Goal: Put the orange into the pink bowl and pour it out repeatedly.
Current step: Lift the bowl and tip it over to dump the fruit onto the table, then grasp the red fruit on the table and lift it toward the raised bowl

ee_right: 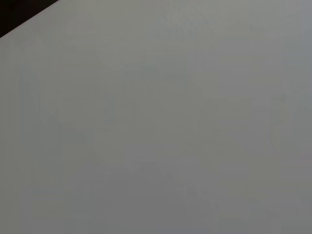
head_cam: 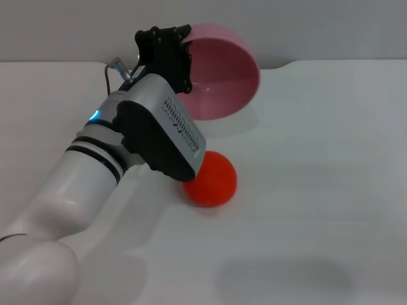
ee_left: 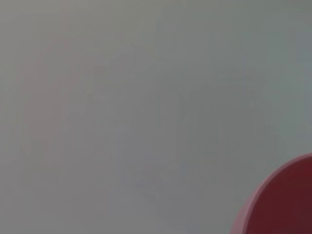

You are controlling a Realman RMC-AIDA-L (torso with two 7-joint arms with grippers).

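Note:
The pink bowl [head_cam: 222, 76] is held up on its side above the back of the white table, its opening facing forward and nothing inside it. My left gripper [head_cam: 183, 49] grips the bowl's left rim; its black body hides that edge. The orange [head_cam: 213, 181] lies on the table in front of the bowl, partly hidden behind my left wrist. In the left wrist view a curved piece of the pink bowl [ee_left: 282, 200] shows in one corner. My right gripper is out of view.
The white table [head_cam: 318, 159] stretches to the right and front of the orange. My left forearm [head_cam: 95, 184] slants across the left side. The right wrist view shows only a plain grey surface [ee_right: 156, 126] and a dark corner.

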